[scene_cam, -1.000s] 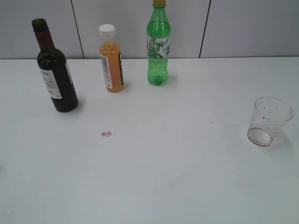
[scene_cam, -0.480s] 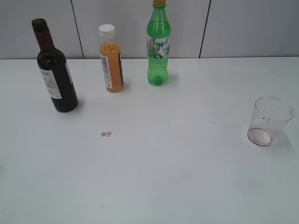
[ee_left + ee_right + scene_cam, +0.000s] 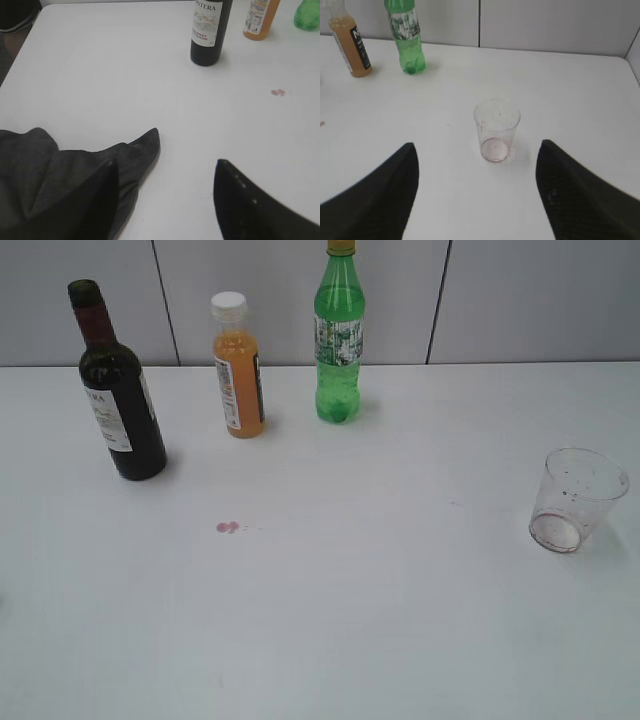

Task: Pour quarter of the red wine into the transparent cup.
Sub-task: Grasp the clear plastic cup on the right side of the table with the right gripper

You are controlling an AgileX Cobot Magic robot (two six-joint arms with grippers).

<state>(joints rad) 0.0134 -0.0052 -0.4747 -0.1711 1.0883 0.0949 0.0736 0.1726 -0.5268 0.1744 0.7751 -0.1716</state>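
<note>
Dark glass wine bottle [image 3: 115,390] stands upright at upper left of the white bench [image 3: 350,620]; the transparent cup [image 3: 574,500] sits at right, empty but for reddish residue. Left claw [image 3: 165,200] and right claw [image 3: 477,195] both gape apart, holding nothing.

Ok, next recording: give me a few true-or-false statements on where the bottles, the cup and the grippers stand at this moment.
1. The wine bottle stands upright with no stopper on its neck. True.
2. The transparent cup is half full of red wine. False: it holds only a reddish film at its base.
3. The left gripper is shut on the wine bottle. False: it is open and well short of the bottle, beside a grey cloth.
4. The right gripper is open with the cup ahead of it. True.
5. A small red stain marks the table. True.
6. The orange juice bottle lies on its side. False: it stands upright.
</note>
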